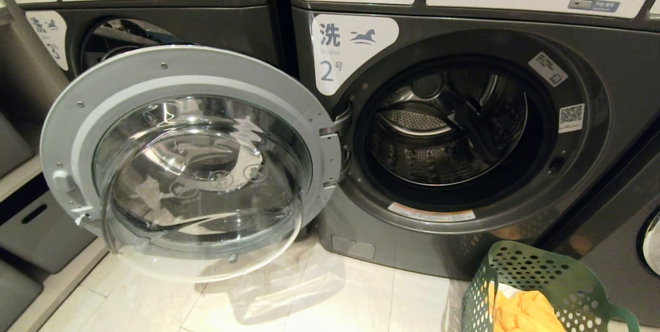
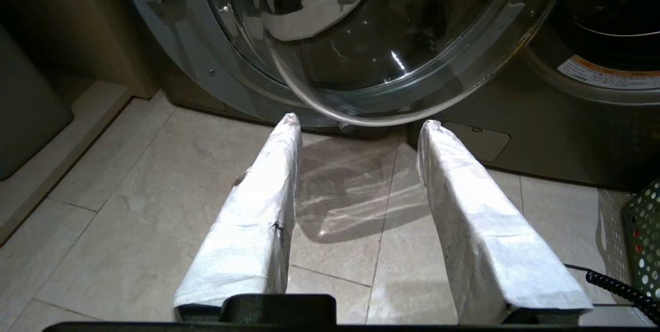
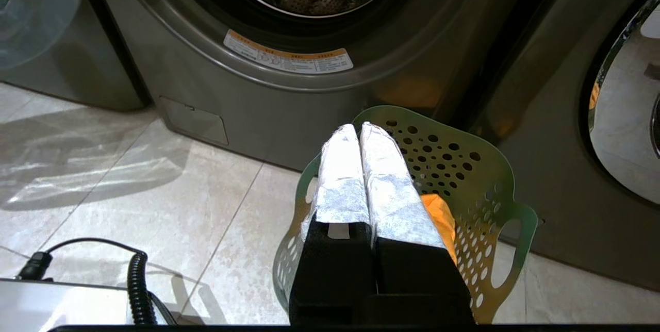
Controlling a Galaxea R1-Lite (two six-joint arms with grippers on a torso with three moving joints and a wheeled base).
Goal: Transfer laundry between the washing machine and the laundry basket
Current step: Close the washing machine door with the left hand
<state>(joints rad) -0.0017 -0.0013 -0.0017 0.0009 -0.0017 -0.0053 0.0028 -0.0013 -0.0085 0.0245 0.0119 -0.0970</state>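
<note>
From my head I saw neither of my own grippers, only the washing machine [image 1: 593,131] with its white label [image 1: 350,48] numbered 2. Its round glass door [image 1: 191,79] was swung wide open toward my left, and the steel drum [image 1: 438,156] lay exposed. I could not tell from there whether any cloth was inside. The laundry basket [image 1: 546,270] stood on the tiled floor [image 1: 335,296] just in front of the machine, toward my right, with the orange-yellow garment [image 1: 521,311] lying in it.

Only the wrist views showed my fingers. My left gripper [image 2: 361,121] hung low over the tiles before the lower rim of the open door, with its white-wrapped fingers [image 2: 258,218] spread well apart and nothing between them. A sliver of the green basket showed at the edge of that view.

My right gripper [image 3: 361,131] hovered above the basket, its fingers [image 3: 340,177] pressed together and empty. That view showed a coiled black cable [image 3: 136,280] above the floor and the orange cloth beside my fingers, inside the basket wall.
</note>
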